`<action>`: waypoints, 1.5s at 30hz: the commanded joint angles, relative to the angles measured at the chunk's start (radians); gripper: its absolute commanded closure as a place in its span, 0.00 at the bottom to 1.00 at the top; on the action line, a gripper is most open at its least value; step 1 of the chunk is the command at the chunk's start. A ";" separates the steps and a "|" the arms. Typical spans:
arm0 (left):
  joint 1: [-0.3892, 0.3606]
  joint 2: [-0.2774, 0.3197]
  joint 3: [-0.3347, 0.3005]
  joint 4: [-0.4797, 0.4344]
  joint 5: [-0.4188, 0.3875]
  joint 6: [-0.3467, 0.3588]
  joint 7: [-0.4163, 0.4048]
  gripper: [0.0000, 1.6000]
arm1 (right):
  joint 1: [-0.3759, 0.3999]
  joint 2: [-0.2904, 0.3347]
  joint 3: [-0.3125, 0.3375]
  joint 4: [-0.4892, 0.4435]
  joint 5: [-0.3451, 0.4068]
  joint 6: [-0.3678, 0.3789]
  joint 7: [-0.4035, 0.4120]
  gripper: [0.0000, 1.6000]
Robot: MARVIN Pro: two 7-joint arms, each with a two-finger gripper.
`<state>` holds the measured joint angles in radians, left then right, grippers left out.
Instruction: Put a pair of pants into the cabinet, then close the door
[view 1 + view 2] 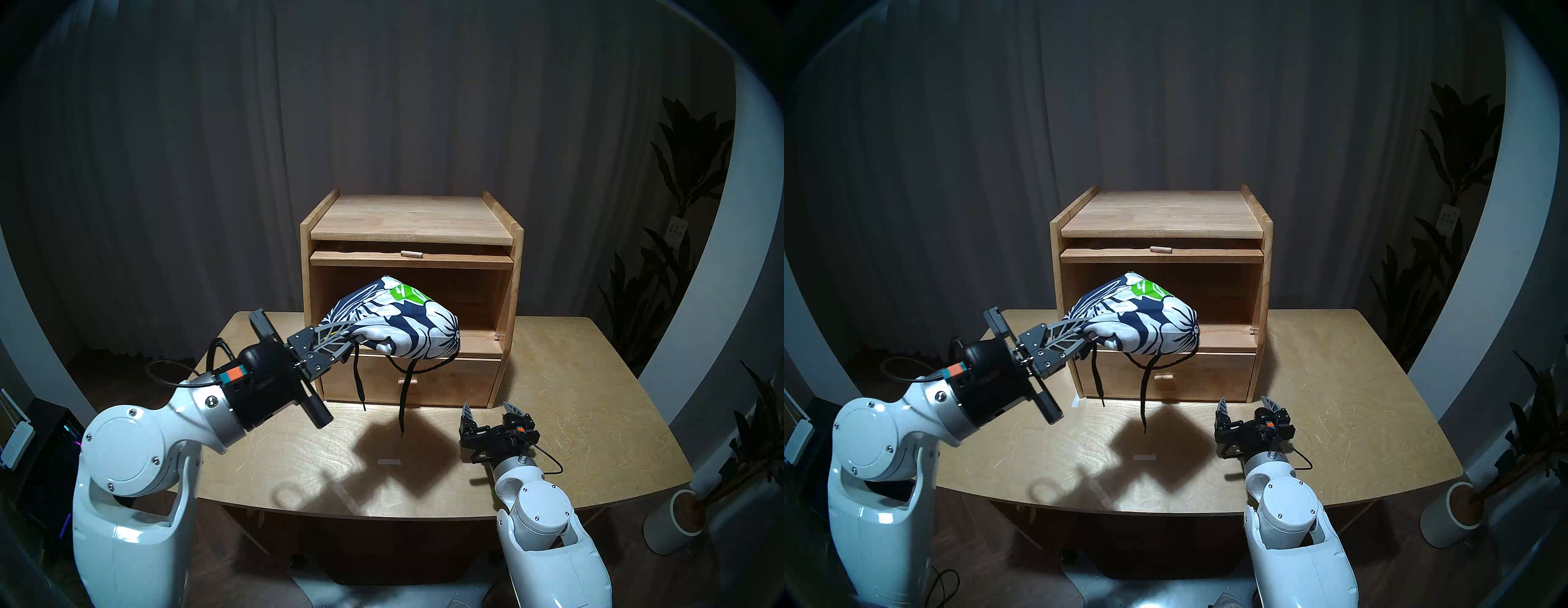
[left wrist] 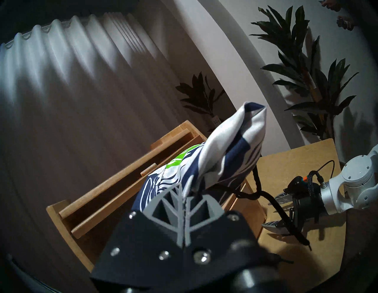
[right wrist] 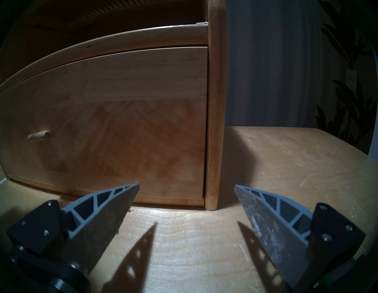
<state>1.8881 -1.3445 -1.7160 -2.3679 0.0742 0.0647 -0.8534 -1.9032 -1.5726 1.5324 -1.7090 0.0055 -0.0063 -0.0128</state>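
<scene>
Nearest me, my right arm sits low over the table [image 1: 572, 382], right gripper [image 1: 490, 411] pointing at the cabinet's lower right corner. Its fingers [image 3: 114, 206] stand wide apart with nothing between them, tips just short of the drawer [image 3: 114, 122].

My left arm is raised, wrist roughly level, reaching forward and toward the middle. The left gripper [image 1: 339, 339] is clamped tight on one end of the pair of pants [image 1: 399, 322]; the bundle sticks out beyond the fingertips, held in the air in front of the open upper compartment. The black drawstring [image 1: 403, 395] hangs down in front of the drawer, clear of the table.

Only the right wrist view shows the drawer knob [image 3: 38, 136] close up. Only the left wrist view shows fabric pinched in the seam between the grey fingers [image 2: 173, 208], and the right gripper from the side.

Farther back, the cabinet [image 1: 407, 216] stands at the table's rear. The door [image 1: 411, 257] lies raised flat under the top, its peg handle [image 1: 411, 254] facing front. Curtain [image 1: 254, 106] behind.
</scene>
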 commanded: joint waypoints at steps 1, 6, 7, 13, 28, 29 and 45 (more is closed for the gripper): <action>-0.113 0.025 0.087 0.036 0.059 0.047 0.059 1.00 | 0.002 0.000 -0.001 -0.027 0.000 -0.006 0.000 0.00; -0.157 0.018 0.124 0.088 0.107 0.071 0.093 1.00 | 0.002 0.000 -0.001 -0.026 0.000 -0.006 0.000 0.00; -0.192 0.017 0.131 0.111 0.114 0.083 0.091 1.00 | 0.002 0.000 -0.001 -0.026 0.000 -0.006 0.000 0.00; -0.222 0.009 0.144 0.165 0.154 0.097 0.126 1.00 | 0.003 0.000 -0.001 -0.025 0.000 -0.006 0.000 0.00; -0.368 -0.029 0.183 0.299 0.212 0.151 0.153 1.00 | 0.004 0.000 -0.001 -0.024 0.000 -0.006 0.000 0.00; -0.378 -0.031 0.188 0.303 0.219 0.152 0.156 1.00 | 0.004 -0.001 -0.001 -0.024 0.000 -0.006 0.000 0.00; -0.525 -0.090 0.288 0.466 0.403 0.178 0.230 1.00 | 0.005 -0.001 -0.001 -0.022 0.000 -0.006 0.000 0.00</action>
<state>1.4723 -1.3964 -1.4492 -1.9486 0.3942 0.2375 -0.6699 -1.9032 -1.5726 1.5324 -1.7087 0.0055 -0.0062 -0.0129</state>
